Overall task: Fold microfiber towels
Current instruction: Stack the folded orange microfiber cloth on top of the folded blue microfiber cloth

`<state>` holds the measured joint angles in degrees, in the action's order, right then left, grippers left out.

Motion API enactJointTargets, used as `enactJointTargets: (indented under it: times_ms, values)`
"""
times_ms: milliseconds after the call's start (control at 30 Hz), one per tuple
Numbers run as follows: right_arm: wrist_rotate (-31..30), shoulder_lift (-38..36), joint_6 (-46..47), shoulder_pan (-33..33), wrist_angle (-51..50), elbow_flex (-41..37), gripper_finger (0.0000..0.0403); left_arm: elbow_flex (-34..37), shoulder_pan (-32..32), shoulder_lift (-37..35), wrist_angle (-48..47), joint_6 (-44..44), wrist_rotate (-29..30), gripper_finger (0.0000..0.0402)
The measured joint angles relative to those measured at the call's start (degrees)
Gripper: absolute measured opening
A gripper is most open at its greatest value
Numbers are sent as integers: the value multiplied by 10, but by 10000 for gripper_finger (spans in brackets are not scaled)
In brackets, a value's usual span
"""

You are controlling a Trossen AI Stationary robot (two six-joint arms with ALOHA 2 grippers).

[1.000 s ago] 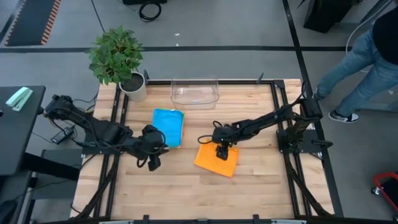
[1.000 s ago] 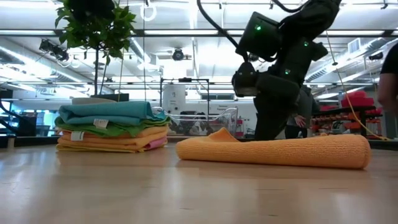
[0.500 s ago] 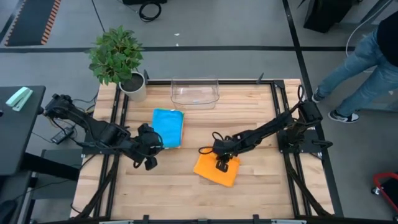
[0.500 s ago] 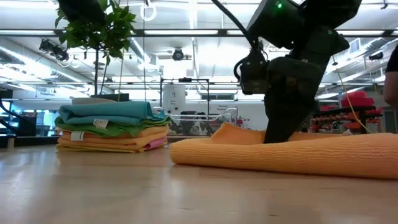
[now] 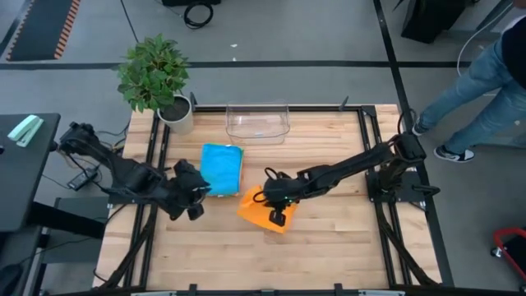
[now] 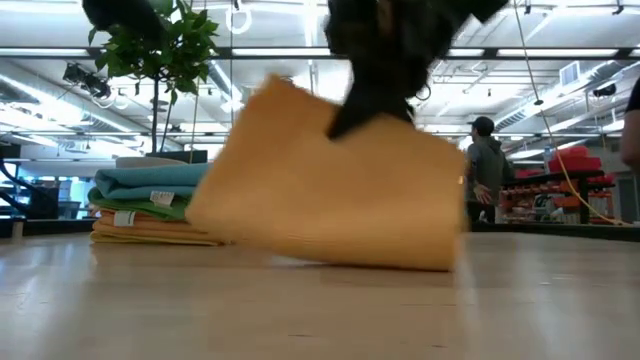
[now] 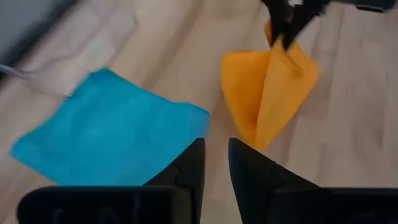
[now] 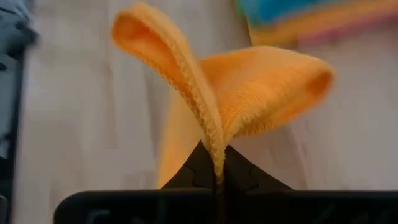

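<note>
An orange towel hangs from my right gripper, which is shut on it near the table's middle. In the low view the orange towel droops as a broad sheet, and its lower edge reaches the tabletop. Left of it, a stack of folded towels rests flat on the table with the blue towel on top. My left gripper hovers left of the stack, a narrow gap between its fingers and nothing in it. My right gripper pinches the orange towel's hemmed edge between its two fingers, with cloth bunched into two lobes on either side of them. The fingers slant down from the table's right. The towel hangs slack below them, its lower edge at the table.
A clear plastic bin stands at the far edge and a potted plant at the far left corner. Black rails run along both sides of the table. A person stands beyond the right side.
My right gripper has shut on the orange towel, then risen and gone toward the table's left. The towel, flat on the table before, is now drawn up and hangs beside the stack. My left gripper has drawn back a little toward the table's left edge.
</note>
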<state>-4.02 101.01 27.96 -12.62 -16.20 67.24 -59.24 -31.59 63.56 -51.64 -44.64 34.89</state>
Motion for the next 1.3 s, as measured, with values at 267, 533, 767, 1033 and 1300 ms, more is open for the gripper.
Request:
enactJointTargets:
  times_ms: [267,533,767,1033,1300]
  values:
    - [-10,-1,-54,0,-42,134,6,0,-40,-44,-36,-50,63,67]
    - [-29,-1,19,15,-24,223,5,0,-43,-67,-44,-56,67,54]
    - [-77,-3,151,50,60,220,5,0,-43,-122,-121,-116,207,41]
    - [-115,76,234,79,222,223,5,0,-43,-226,-120,-59,324,28]
    - [-92,214,268,98,272,384,5,0,-43,-287,-120,-9,324,14]
